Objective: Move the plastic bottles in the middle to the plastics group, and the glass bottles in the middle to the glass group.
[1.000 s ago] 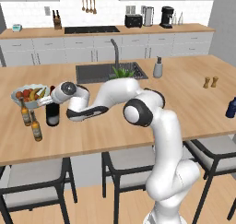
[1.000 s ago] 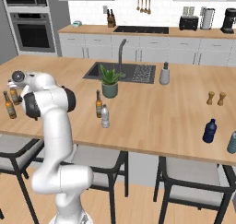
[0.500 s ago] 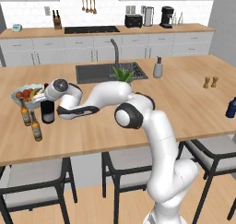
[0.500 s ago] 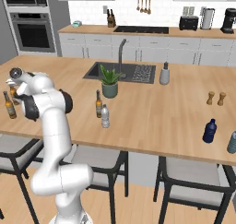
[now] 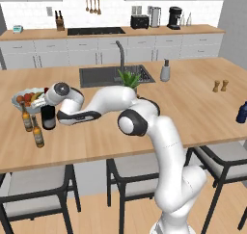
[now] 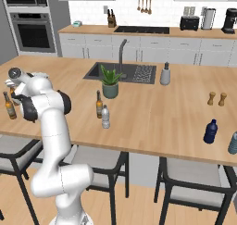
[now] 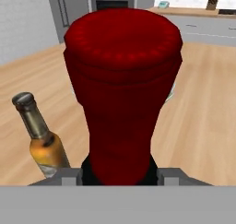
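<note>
The two-finger gripper [image 5: 47, 99] clasps the tall near-black, red-topped wine bottle [image 5: 48, 116] upright, red top [image 7: 122, 87] uppermost.

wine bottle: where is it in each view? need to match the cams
Left base view: wine bottle at far left, beside the fruit bowl.
Right base view: cannot tell; the arm covers that spot at the left edge.
Hand view: red top fills the centre.
Shared landmark: brown beer bottle.
</note>
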You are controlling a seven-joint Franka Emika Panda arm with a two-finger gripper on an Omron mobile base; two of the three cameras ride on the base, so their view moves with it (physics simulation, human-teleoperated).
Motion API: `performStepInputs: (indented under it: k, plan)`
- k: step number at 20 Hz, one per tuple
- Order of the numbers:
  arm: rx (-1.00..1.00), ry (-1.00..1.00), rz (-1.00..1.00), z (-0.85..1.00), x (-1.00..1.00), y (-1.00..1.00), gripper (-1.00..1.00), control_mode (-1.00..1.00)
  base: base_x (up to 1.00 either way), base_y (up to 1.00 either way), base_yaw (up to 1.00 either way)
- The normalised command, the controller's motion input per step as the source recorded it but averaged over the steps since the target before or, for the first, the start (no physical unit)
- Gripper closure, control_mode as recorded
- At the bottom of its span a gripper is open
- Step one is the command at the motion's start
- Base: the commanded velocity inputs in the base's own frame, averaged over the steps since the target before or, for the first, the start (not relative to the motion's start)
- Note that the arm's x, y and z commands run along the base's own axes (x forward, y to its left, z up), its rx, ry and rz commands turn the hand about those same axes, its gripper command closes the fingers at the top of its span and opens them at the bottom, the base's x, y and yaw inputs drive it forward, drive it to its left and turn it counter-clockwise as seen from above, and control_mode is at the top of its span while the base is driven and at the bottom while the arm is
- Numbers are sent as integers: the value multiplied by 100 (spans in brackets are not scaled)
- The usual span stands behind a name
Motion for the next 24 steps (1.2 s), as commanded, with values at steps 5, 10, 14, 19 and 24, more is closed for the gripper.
performStepInputs:
  k: [5, 10, 14, 19, 24]
  plan:
    - [0, 0, 0, -22, 0, 2, 100, -100, 0, 0, 0]
    - [0, 0, 0, 0, 0, 0, -100, -100, 0, 0, 0]
    - [0, 0, 0, 0, 0, 0, -100, -100, 0, 0, 0]
    - [0, 0, 0, 0, 0, 0, -100, -100, 0, 0, 0]
    - [0, 0, 0, 8, -7, 0, -100, -100, 0, 0, 0]
